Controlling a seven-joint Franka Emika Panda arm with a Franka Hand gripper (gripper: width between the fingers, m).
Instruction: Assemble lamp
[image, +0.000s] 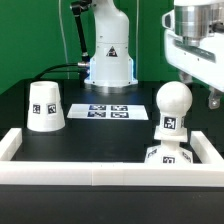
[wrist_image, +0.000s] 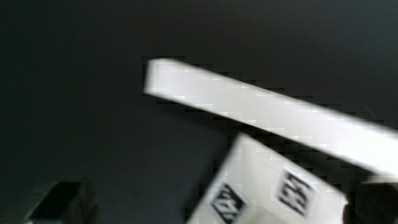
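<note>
The cup-like shade (image: 45, 105) stands rim down at the exterior view's left. The ball-topped bulb (image: 172, 106) stands upright on the square base (image: 166, 156) at the right, just behind the front rail. My gripper (image: 207, 98) hangs above and to the right of the bulb and touches nothing. In the wrist view its dark fingers (wrist_image: 63, 205) sit wide apart, so the gripper (wrist_image: 222, 214) is open. A blurred white part with two tags (wrist_image: 276, 190) lies below them; I cannot tell which part it is.
The marker board (image: 108, 111) lies flat at the table's middle back. The white rail frame (image: 100, 176) runs along the front and both sides, and it crosses the wrist view (wrist_image: 267, 105). The arm's base (image: 108, 55) stands behind.
</note>
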